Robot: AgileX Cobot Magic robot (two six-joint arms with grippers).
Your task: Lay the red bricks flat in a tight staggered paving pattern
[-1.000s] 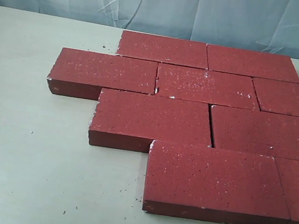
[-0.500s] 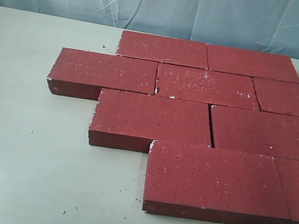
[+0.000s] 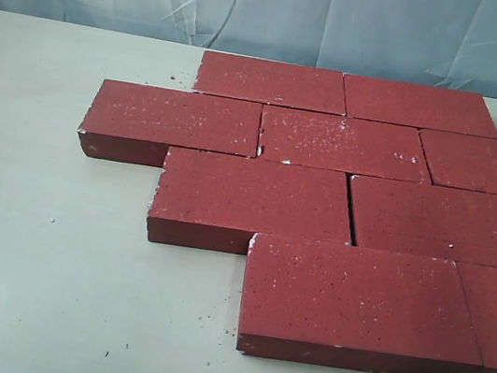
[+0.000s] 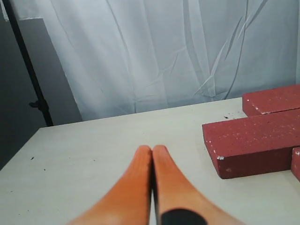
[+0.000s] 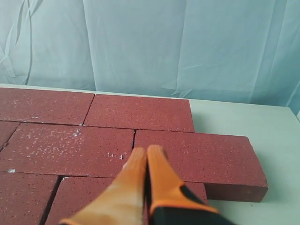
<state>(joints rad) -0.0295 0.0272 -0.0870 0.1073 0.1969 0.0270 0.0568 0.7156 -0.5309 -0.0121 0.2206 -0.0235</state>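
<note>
Nothing has shifted since the earlier frames. The red bricks [image 3: 341,201] lie flat in four close-set staggered rows on the right half of the worktop [image 3: 41,239]. The left gripper [image 4: 152,148] and the right gripper [image 5: 146,149] have their fingers pressed together, holding nothing.

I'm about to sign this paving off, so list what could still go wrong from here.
1. The seam between the two red bricks of the third row looks wider than the others. Pushing it shut could shift their neighbours.
2. The right gripper, shut, is held up short of the bricks. A careless reach might knock one askew.
3. The rows' right ends run out of the exterior view, so gaps there may go unnoticed.
</note>
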